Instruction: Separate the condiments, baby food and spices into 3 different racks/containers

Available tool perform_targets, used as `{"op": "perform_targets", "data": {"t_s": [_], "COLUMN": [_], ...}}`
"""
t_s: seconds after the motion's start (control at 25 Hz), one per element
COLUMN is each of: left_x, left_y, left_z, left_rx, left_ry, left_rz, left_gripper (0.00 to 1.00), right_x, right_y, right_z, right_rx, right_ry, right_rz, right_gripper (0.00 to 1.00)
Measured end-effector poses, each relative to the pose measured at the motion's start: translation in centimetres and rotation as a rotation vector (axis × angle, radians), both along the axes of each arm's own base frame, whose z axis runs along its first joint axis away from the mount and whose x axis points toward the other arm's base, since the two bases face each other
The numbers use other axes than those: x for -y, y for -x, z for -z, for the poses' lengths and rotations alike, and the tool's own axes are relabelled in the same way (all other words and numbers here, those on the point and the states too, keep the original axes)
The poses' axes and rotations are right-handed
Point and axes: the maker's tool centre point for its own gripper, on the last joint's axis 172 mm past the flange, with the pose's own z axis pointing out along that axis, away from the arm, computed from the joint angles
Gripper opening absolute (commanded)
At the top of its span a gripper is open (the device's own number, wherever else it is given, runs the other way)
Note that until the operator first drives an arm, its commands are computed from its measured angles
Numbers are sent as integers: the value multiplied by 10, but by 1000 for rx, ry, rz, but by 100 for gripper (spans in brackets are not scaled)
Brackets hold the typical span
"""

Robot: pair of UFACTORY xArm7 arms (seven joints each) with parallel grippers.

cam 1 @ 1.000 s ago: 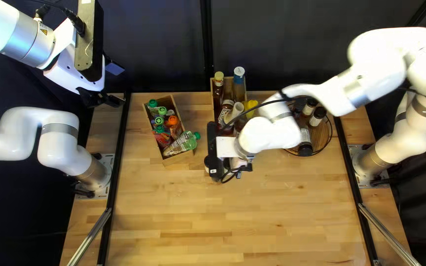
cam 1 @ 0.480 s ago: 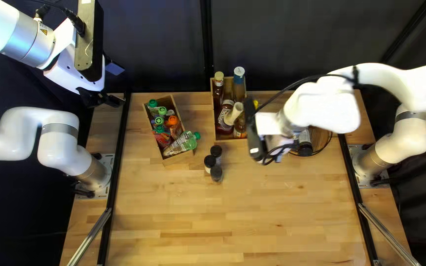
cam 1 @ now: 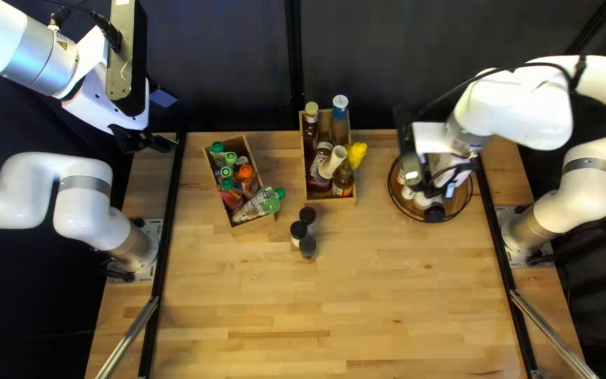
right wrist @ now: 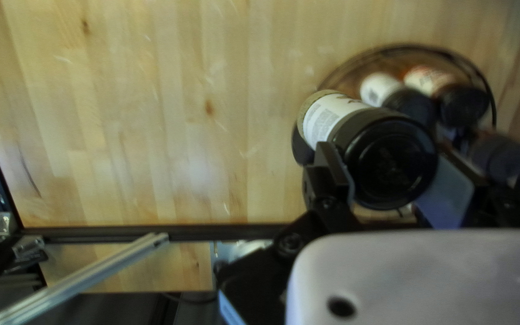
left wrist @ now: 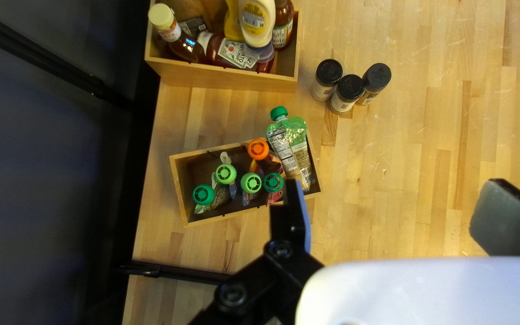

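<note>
Near the middle of the table (cam 1: 317, 309), three black-capped spice jars (cam 1: 299, 229), standing close together outside the containers. Pale labels with fine print, turned to the left wrist view.

Farther back, toward the left, a wooden box (cam 1: 255, 225) of baby food: upright pouches (cam 1: 249, 184) with four green caps and one orange. Across its near end, a green pouch (cam 1: 266, 203) lying aslant, with dense small print on its back in the left wrist view.

To the right, a round rack (cam 1: 402, 201) with a dark wire rim and spice jars inside. Above it, the right end effector (cam 1: 426, 184), clamped on a black-lidded jar (right wrist: 390, 159), clear only in the right wrist view; white label, print blurred. Beyond that jar, a reddish-printed label on another jar (right wrist: 443, 90).

Between box and rack, a second wooden box (cam 1: 327, 201) of condiments: a red sauce bottle (left wrist: 230, 53) with a white label, a yellow bottle (cam 1: 356, 154), and a squeeze bottle (left wrist: 256, 21) whose yellow label shows only in the left wrist view.

Raised off at the left, the left end effector (cam 1: 145, 142), spread wide, holding nothing. Behind everything, a dark curtain (cam 1: 387, 56).
</note>
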Motion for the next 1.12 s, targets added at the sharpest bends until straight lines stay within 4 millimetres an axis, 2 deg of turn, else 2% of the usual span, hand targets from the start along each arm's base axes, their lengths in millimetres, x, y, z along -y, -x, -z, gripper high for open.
{"op": "perform_targets", "data": {"t_s": [0.2, 0.6, 1.12], "left_x": [0, 0, 0], "left_y": [0, 0, 0], "left_z": [0, 0, 0], "left_rx": [0, 0, 0], "left_ry": [0, 0, 0], "left_rz": [0, 0, 0], "left_gripper": [100, 100, 100], "right_x": [18, 32, 32], "right_y": [30, 56, 57], "right_z": [22, 69, 111], "right_rx": [6, 21, 49], "right_ry": [19, 33, 51], "right_rz": [70, 141, 172], "right_gripper": [0, 0, 0]}}
